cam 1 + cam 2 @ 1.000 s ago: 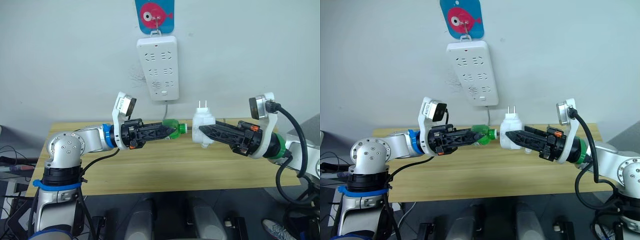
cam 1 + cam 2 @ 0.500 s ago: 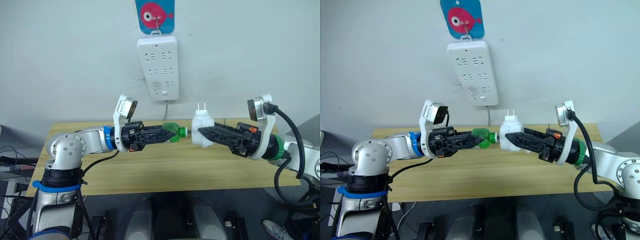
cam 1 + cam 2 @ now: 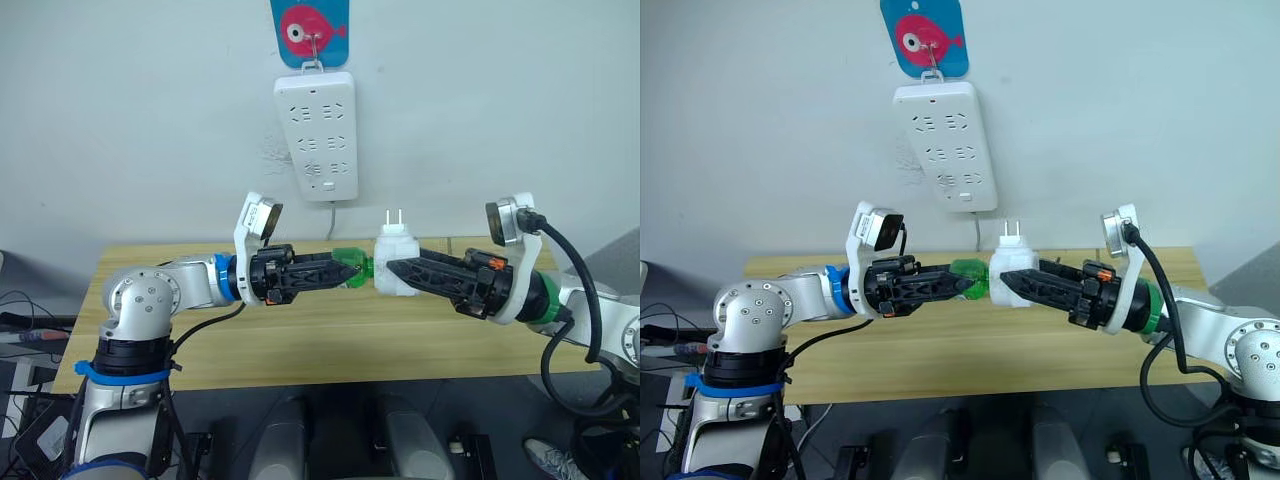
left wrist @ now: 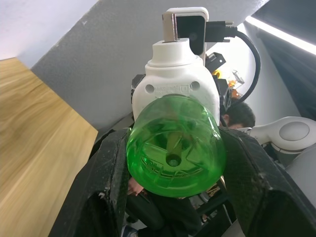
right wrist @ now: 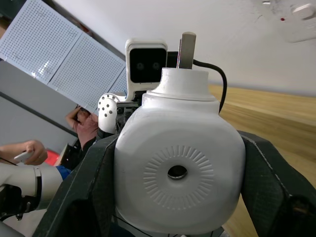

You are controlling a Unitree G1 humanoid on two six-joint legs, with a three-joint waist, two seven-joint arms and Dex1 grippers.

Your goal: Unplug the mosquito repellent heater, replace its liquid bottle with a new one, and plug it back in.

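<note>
Left hand (image 3: pixel 350 268) grips green bottle (image 3: pixel 352 267), neck meeting heater (image 3: pixel 396 268) clamped in right hand (image 3: pixel 388 268); midair above table (image 3: pixel 300 340).

bright even indoor light, soft shadow under the power strip (image 3: pixel 316 135), background behind the green bottle (image 4: pixel 173 152) blurred

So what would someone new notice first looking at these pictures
Most striking is the meeting in mid-air above the wooden table: the left gripper presses a green bottle against the white heater held by the right gripper. Above them, a white power strip hangs on the wall under a fish-print hook.
</note>
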